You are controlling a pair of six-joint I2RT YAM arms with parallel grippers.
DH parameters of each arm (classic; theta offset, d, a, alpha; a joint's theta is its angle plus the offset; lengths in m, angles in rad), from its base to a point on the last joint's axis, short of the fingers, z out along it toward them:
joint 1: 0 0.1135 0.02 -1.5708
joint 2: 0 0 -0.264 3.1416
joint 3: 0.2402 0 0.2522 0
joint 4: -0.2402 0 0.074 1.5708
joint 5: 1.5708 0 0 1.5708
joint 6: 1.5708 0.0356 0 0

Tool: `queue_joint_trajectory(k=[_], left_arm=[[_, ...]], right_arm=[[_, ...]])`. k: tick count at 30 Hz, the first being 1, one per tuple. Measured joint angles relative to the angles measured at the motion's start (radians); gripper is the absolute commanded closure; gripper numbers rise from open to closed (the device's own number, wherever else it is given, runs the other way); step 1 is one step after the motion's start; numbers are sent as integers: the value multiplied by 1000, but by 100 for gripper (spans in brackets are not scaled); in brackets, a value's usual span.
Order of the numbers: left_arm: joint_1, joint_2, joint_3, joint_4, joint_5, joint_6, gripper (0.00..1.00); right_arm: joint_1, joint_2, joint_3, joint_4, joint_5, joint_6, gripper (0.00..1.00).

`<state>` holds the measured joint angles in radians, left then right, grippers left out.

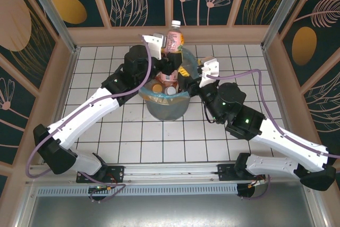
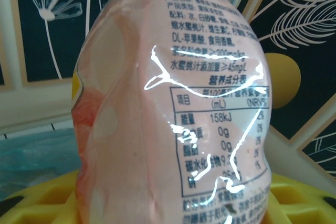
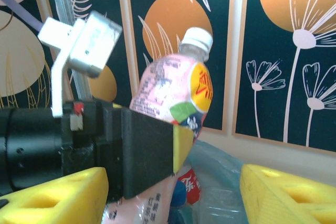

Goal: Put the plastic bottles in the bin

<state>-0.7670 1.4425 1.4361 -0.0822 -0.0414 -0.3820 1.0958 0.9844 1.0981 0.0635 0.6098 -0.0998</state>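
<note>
While the left gripper (image 1: 169, 61) pinches a pink-labelled bottle (image 1: 174, 38) about its middle, that bottle stands nearly upright, white cap uppermost, over the far part of the bin (image 1: 164, 111). One yellow finger (image 3: 182, 141) of this gripper presses flat against the label in the right wrist view. The bottle's lower end reaches down below the finger toward the bin's opening. Seen from the left wrist, the label's printed panel lies close before the lens, its film creased and glinting.

The right gripper (image 1: 186, 75) hangs at the right side of the bin's rim with its two yellow fingers (image 3: 286, 195) spread wide and nothing between them.

The bin, grey-walled and lined with a translucent blue bag (image 1: 146, 95), stands on the tiled tabletop (image 1: 133, 142) near its far edge, roughly midway between the left and right edges. Inside it lie other bottles (image 1: 158, 86): an orange cap and a pale cap show from above, and a blue cap and a red label show from the right wrist. Both arms reach from the near edge and converge on the bin.
</note>
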Motion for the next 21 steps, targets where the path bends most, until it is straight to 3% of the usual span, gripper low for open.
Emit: queue_joint_trajectory(k=[4, 9, 12, 16, 21], left_arm=[[0, 10, -61, 21, -8, -56, 41], [-4, -6, -121, 88, -24, -103, 23], [-4, -14, -127, 89, -43, -114, 19], [-4, -30, -139, 87, -65, -121, 18], [-4, -87, -167, 86, -95, -121, 18]], right_arm=[[0, -8, -6, 10, 3, 0, 32], [-6, -9, -20, 10, 3, 0, 31], [-29, 3, -12, -9, 3, 9, 30], [-127, 94, 99, -130, -44, 87, 31], [-288, 185, 178, -253, -192, 206, 31]])
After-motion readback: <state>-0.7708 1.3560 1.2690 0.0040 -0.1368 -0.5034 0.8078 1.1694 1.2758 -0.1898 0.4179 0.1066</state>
